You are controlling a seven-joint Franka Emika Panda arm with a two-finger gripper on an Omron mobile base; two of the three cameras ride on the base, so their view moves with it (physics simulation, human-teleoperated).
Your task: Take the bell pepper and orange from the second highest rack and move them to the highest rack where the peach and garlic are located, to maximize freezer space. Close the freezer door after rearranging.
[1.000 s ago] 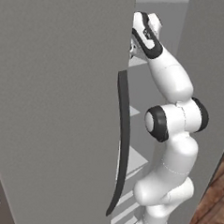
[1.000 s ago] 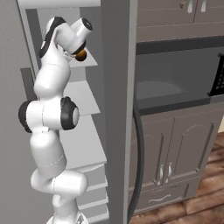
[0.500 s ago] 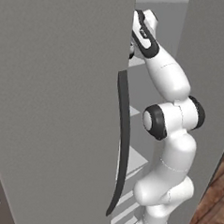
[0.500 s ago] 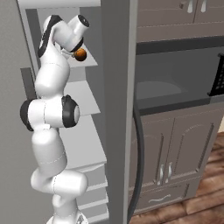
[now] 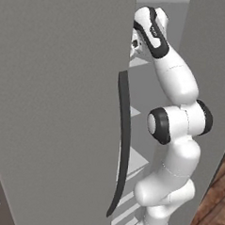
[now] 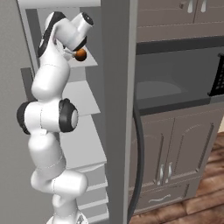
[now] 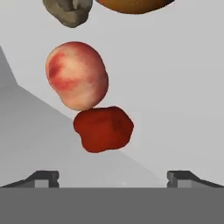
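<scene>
Pincer [image 7: 113,177] wide apart – bell pepper [image 7: 103,129] touching peach [image 7: 77,75], w/ orange [image 7: 131,5].

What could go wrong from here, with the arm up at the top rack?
1. The bell pepper lies against the peach, with the garlic and orange close by; a nudge from the gripper, jaws open, could roll them.
2. The orange looks near the shelf edge and may fall.
3. The arm is inside the freezer, so closing the freezer door now would hit it.
</scene>
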